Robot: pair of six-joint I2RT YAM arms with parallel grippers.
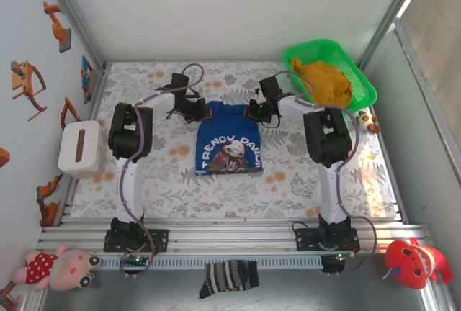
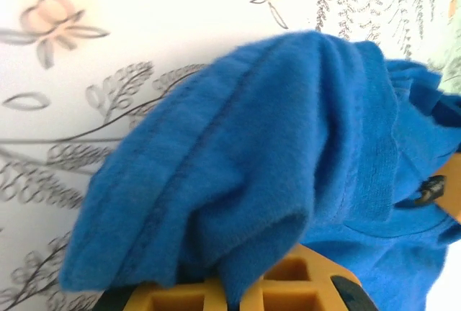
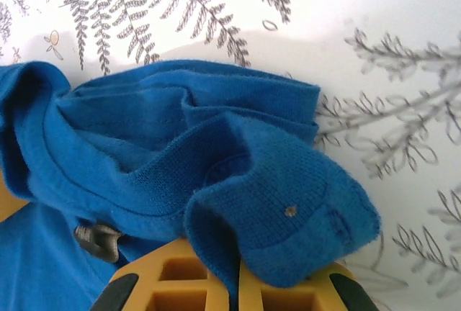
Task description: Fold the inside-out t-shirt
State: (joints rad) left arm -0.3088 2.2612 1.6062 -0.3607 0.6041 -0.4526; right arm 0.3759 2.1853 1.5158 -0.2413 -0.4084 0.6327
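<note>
Both pincers, left pincer [image 1: 193, 109] and right pincer [image 1: 256, 111], clamp bunched corners of the blue inside-out t-shirt [image 1: 230, 145] lying between them; grasping looks done, so next calls for lifting evenly and folding nearward.

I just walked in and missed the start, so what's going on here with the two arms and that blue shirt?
Two robot arms are working on a blue t-shirt lying print up on the floral table. The left pincer has pinched the shirt's far left corner and the right pincer its far right corner, both shut on bunched cloth. A green basket holding a yellow garment sits at the far right.
</note>
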